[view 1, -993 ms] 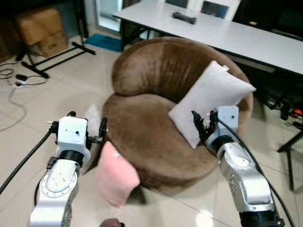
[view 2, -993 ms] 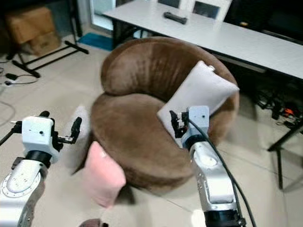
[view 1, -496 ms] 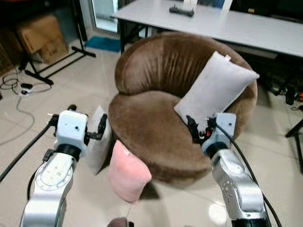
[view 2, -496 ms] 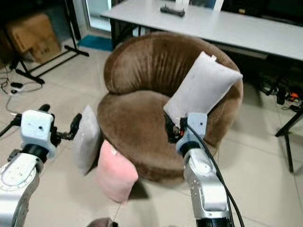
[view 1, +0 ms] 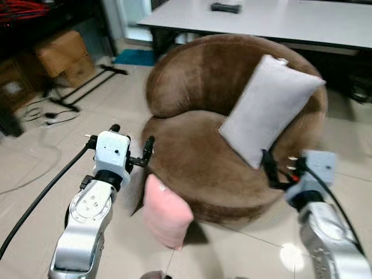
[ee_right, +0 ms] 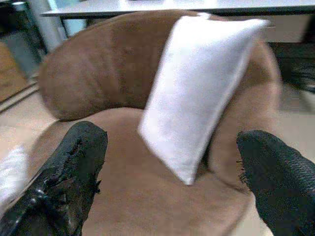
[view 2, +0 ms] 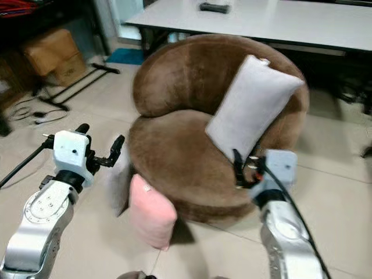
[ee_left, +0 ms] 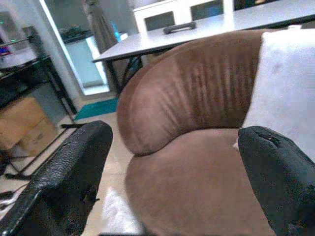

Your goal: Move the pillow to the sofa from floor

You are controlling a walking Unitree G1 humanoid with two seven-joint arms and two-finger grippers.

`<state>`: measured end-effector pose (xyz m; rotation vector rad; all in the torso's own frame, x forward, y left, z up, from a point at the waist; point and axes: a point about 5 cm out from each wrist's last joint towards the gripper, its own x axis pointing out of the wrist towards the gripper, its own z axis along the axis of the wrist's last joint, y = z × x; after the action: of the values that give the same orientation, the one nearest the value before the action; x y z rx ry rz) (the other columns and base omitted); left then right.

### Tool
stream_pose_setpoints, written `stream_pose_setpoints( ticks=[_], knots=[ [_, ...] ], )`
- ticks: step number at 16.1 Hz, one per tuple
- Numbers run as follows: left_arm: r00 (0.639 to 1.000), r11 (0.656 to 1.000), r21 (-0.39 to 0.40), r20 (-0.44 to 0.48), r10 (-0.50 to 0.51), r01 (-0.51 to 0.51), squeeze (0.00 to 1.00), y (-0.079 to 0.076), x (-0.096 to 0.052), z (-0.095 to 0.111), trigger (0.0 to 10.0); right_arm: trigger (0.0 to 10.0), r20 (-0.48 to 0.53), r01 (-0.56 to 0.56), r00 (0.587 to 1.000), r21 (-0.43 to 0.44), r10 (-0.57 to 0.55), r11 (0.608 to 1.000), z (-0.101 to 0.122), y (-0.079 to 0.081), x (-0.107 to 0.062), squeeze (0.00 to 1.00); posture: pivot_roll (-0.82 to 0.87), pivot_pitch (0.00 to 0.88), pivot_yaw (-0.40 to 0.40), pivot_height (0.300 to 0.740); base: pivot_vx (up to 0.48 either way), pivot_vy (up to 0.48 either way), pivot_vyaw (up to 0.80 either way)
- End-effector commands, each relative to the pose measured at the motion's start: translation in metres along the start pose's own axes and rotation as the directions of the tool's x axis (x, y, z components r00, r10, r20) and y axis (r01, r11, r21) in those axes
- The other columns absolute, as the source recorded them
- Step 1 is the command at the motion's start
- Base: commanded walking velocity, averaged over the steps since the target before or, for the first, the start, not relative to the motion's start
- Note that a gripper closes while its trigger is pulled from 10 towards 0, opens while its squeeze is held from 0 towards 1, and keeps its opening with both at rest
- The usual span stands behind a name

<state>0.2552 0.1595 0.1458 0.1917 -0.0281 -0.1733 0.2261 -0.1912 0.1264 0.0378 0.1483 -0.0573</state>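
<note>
Left eye view shows the right pincer [view 1: 278, 168], fingers apart and empty, now drawn back from the grey pillow [view 1: 268, 108] left propped on the sofa [view 1: 192, 157], while the pink pillow [view 1: 164, 212] remains on the floor against the sofa's front, beside the spread left pincer [view 1: 131, 145].

The floor [view 1: 35, 192] is pale glossy tile, with a bright patch of reflected light at the near right. A long white desk [view 1: 302, 17] runs across the far side, a dark flat object [view 1: 225, 7] lying on it. At the far left, cardboard boxes [view 1: 61, 55] stand in shadow beside a black stand's legs [view 1: 87, 87], and cables [view 1: 46, 116] trail over the tiles. A teal mat [view 1: 132, 57] lies by the far doorway.
</note>
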Motion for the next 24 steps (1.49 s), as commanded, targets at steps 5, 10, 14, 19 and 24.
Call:
stream_pose_setpoints(
  ticks=[5,10,14,19,24],
  knots=[
    [0.999,0.998,0.052,-0.011,0.032,-0.031,0.00,0.001,0.001,-0.006,10.0,10.0,-0.004,-0.042,0.999,-0.016,0.042,0.999,0.004,0.010,0.008,1.00,-0.02,0.000,0.046,0.740,0.000,0.000,0.00],
    [0.990,0.988,0.073,-0.007,0.140,-0.139,0.00,0.022,-0.003,-0.002,10.0,10.0,0.016,-0.109,0.994,-0.012,0.109,0.994,0.008,0.028,0.020,1.00,0.01,0.000,0.046,0.740,0.000,0.000,0.00],
    [0.991,0.988,0.074,-0.002,0.134,-0.133,0.00,0.024,0.002,-0.003,10.0,10.0,0.024,-0.122,0.992,-0.020,0.123,0.992,0.006,0.030,0.019,1.00,0.01,0.000,0.083,0.740,0.000,0.000,0.00],
    [0.987,0.983,0.088,0.010,0.162,-0.162,0.00,0.033,0.003,-0.001,10.0,10.0,0.028,-0.125,0.992,-0.018,0.125,0.992,0.005,0.031,0.021,1.00,0.02,0.000,0.062,0.740,0.000,0.000,0.00],
    [0.986,0.984,0.063,0.017,0.167,-0.168,0.00,0.028,0.000,-0.001,10.0,10.0,0.022,-0.117,0.993,-0.036,0.118,0.992,0.006,0.020,0.024,1.00,0.02,0.000,0.052,0.740,0.000,0.000,0.00]
  ],
)
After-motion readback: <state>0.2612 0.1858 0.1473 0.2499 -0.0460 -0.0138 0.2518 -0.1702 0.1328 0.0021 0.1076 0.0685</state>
